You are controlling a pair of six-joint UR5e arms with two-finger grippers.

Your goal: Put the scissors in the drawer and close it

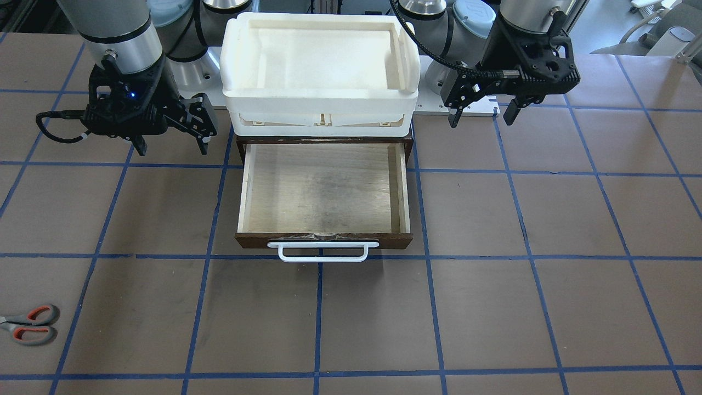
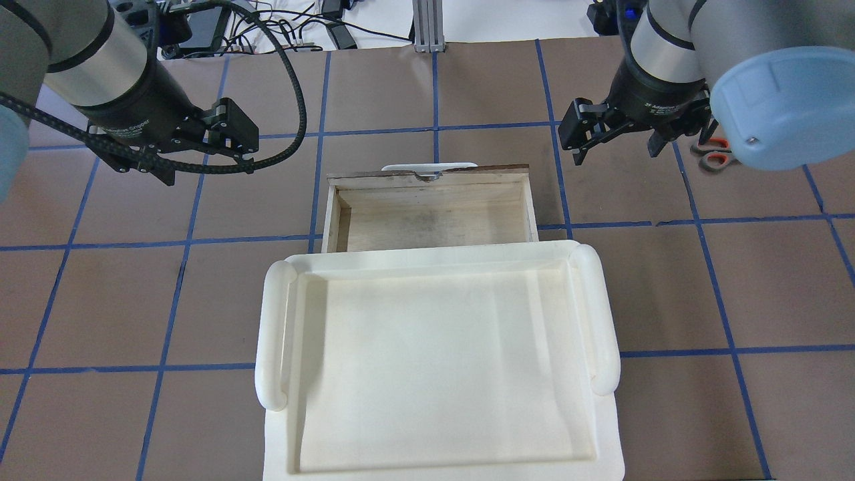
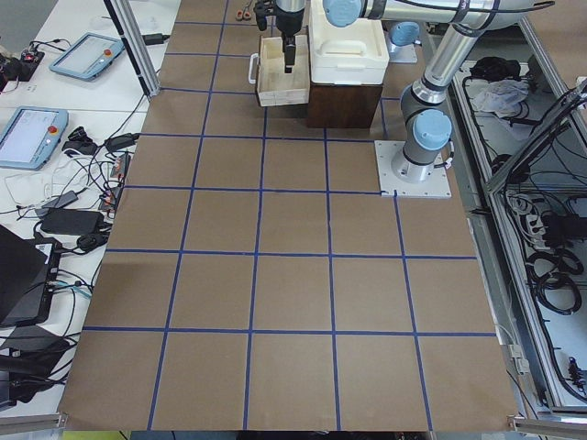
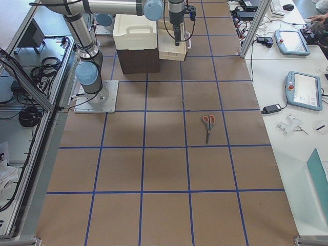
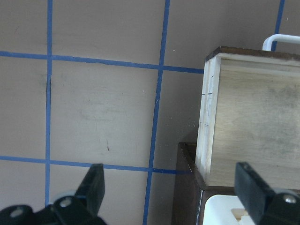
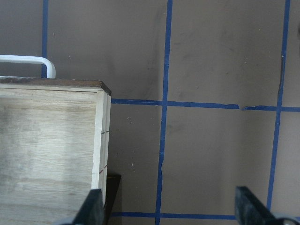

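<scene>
The scissors, grey loops lined orange-red, lie flat on the table far out on my right side, apart from both grippers. They also show in the exterior right view and partly behind my right arm in the overhead view. The drawer is pulled open and empty, its white bar handle facing away from me. My left gripper hovers open and empty beside the drawer's left side. My right gripper hovers open and empty beside its right side. Both wrist views show wide-apart fingers over bare table.
A white plastic tub sits on the dark brown case behind the drawer. The table is brown with a blue tape grid. Tablets and cables lie on the side benches.
</scene>
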